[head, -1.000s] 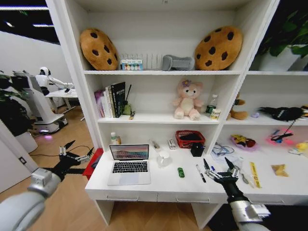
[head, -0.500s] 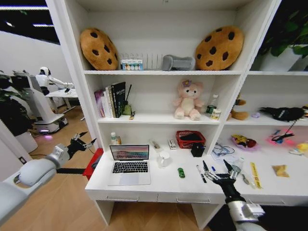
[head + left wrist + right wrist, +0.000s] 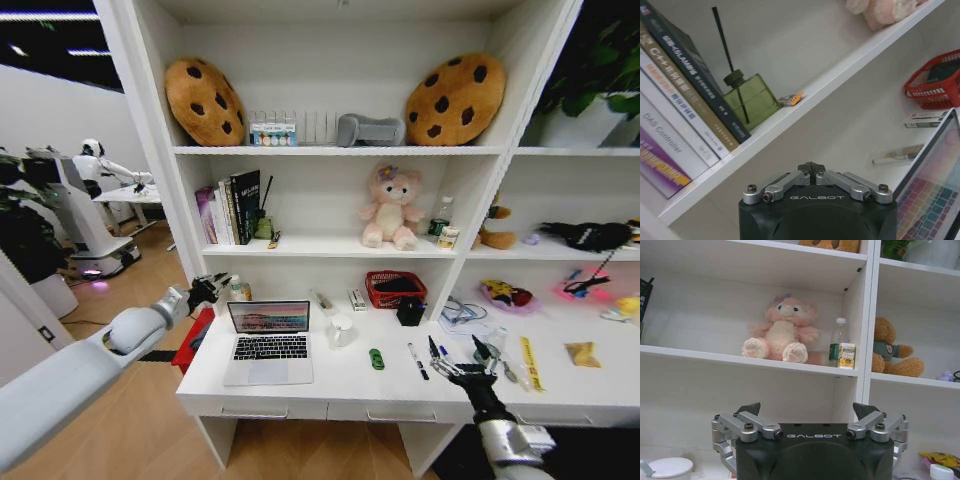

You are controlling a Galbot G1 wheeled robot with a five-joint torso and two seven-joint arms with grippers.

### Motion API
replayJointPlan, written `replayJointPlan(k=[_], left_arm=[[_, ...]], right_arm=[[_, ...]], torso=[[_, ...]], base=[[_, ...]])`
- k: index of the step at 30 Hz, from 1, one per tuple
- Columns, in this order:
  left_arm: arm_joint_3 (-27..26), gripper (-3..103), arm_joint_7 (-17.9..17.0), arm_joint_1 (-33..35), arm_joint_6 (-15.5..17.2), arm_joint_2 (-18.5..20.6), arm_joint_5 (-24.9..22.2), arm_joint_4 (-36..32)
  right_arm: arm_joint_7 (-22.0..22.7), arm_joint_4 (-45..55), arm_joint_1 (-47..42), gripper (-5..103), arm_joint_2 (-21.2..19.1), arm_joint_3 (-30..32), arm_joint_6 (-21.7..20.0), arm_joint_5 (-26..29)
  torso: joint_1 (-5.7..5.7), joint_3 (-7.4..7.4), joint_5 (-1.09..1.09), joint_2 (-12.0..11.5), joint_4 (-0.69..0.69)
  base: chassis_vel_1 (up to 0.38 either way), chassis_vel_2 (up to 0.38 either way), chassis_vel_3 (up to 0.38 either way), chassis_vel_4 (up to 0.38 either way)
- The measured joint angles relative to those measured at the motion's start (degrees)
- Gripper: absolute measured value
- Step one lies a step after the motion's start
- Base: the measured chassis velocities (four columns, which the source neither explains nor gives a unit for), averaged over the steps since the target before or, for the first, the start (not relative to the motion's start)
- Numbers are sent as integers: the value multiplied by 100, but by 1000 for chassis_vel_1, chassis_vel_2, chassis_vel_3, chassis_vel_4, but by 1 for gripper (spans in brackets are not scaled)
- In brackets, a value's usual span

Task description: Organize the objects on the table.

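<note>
White desk (image 3: 300,385): pens (image 3: 416,360) lie lengthwise just beside the spread right gripper (image 3: 460,356); left gripper (image 3: 212,287), seemingly clenched, nears the laptop (image 3: 268,340).

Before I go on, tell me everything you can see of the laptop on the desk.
The laptop is slim and silver, with what looks like a metal body. Its lid is up, the screen lit with a colourful picture, the dark keyboard and pale trackpad facing the robot. It sits flat on the white desk, near the left end. The left gripper is near the screen's upper left corner, not touching it.
</note>
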Motion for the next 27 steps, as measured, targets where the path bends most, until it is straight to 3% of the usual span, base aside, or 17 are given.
replayJointPlan(k=[3, 6, 8, 12, 18, 20, 27], left_arm=[[684, 0, 139, -658, 6, -201, 25, 218], [864, 0, 191, -858, -4, -256, 53, 292], [1599, 0, 381, -1518, -150, -428, 162, 589], [2114, 0, 671, -1964, -288, -620, 311, 852], [2571, 0, 1204, -2366, -473, -800, 465, 1093], [2809, 0, 1532, -2619, -621, -895, 632, 1260], [3113, 0, 1918, -3001, -778, -986, 708, 1509]], right_arm=[[0, -15, -46, 100, 67, 62, 65, 1], [0, -25, -57, 100, 76, 84, 84, 1], [-5, -93, -72, 100, 124, 142, 160, 6], [-11, -166, -101, 100, 167, 191, 231, 50], [-32, -295, -123, 100, 169, 277, 321, 150], [-39, -382, -117, 100, 175, 318, 357, 226], [-50, -477, -107, 100, 171, 354, 406, 298]], torso=[[0, 0, 0, 0, 0], [0, 0, 1, 0, 0], [0, 0, 1, 0, -1], [0, 0, 1, 0, 0], [0, 0, 0, 1, 0], [0, 0, 0, 1, 0], [0, 0, 0, 0, 0]], base=[[0, 0, 0, 0], [0, 0, 0, 0], [0, 0, 0, 0], [0, 0, 0, 0], [0, 0, 0, 0], [0, 0, 0, 0], [0, 0, 0, 0]])
